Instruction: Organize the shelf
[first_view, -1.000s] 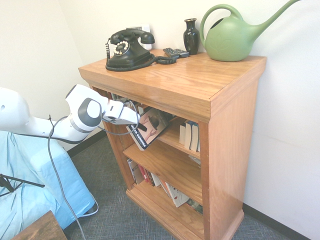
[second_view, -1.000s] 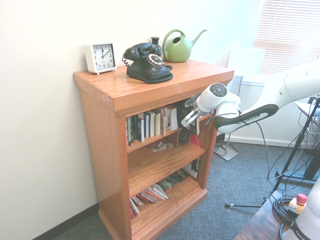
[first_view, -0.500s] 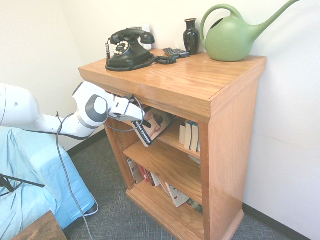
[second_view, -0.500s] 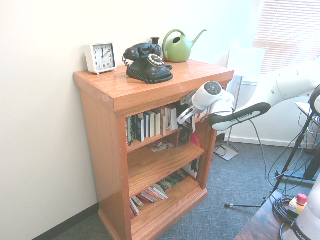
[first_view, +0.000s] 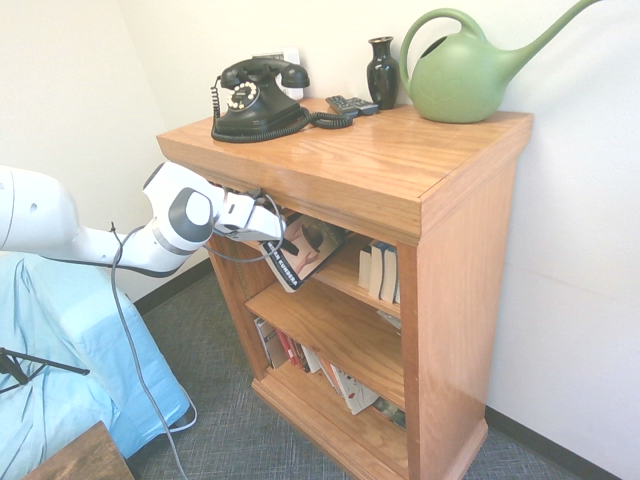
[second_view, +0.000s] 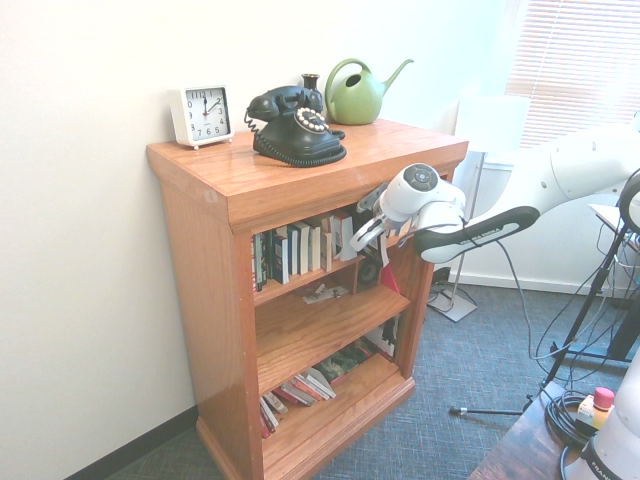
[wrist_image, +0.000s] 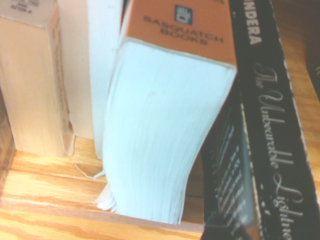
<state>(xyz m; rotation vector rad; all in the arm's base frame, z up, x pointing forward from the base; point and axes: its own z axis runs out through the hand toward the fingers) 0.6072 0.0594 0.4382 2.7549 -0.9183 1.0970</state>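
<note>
- The warm orange-brown oak shelf (first_view: 400, 180) is seen standing against the white wall.
- The white arm's gripper (first_view: 283, 240) is pinched on a tilted black-spined paperback book (first_view: 300, 255), held at the top tier's front edge.
- An orange-spined paperback (wrist_image: 165, 125) is seen close beside it.

Telephone (first_view: 257, 97) and watering can (first_view: 470, 68) sit on the shelf (first_view: 400, 170).

Black book (wrist_image: 272, 125) title cut off by wrist view edge; lower-tier books (first_view: 345, 385) too small to read.
</note>
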